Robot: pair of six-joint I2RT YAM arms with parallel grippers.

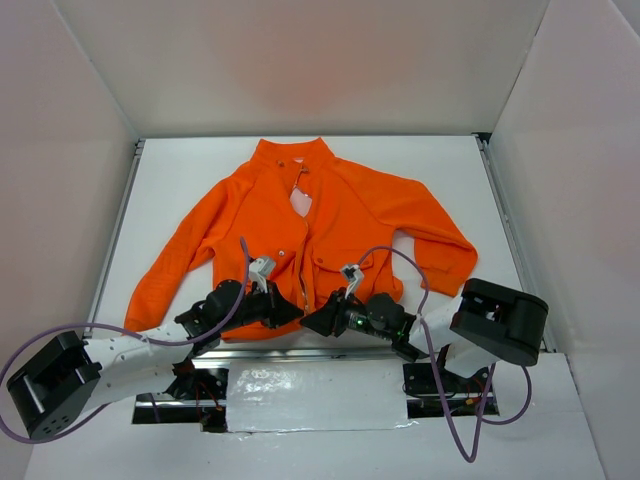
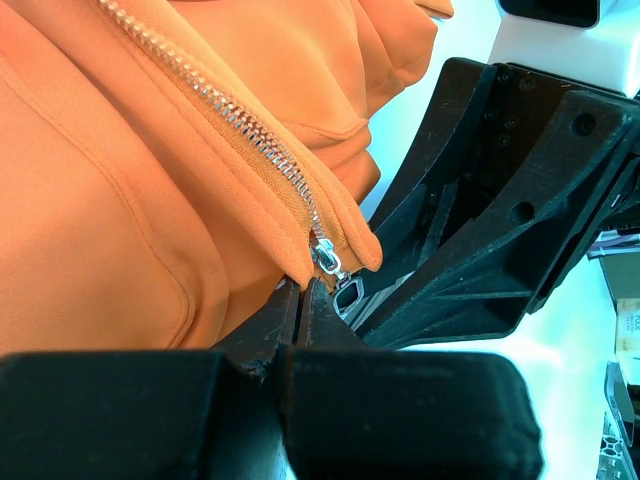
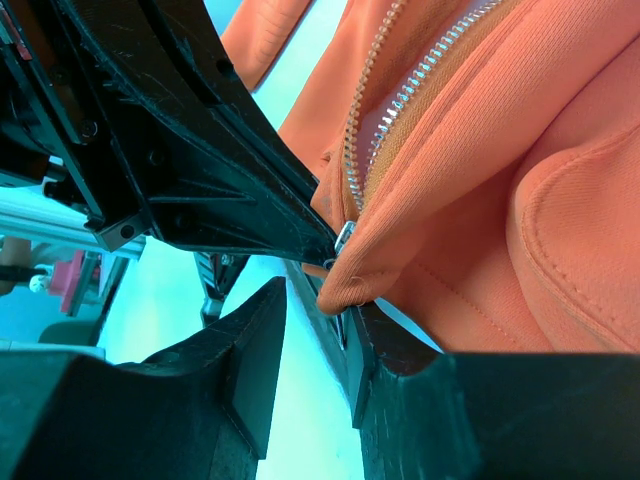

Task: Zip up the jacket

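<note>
- Left fingers (image 1: 291, 312), lower centre-left of the overhead view: pressed fully together, pinching the hem of the jacket (image 1: 340, 215) just below the zipper's silver slider (image 2: 327, 258).
- Jacket: spread flat mid-table (image 1: 180, 170), collar towards the top of the frame, front zipper (image 2: 230, 110) joined at the bottom, open above the slider.
- Pale tag (image 1: 300, 203) below the collar; any print is too small to read.
- Right fingers (image 1: 316, 322), lower centre-right: partly apart, the opposite hem corner between them and touching one finger, not clamped.
</note>
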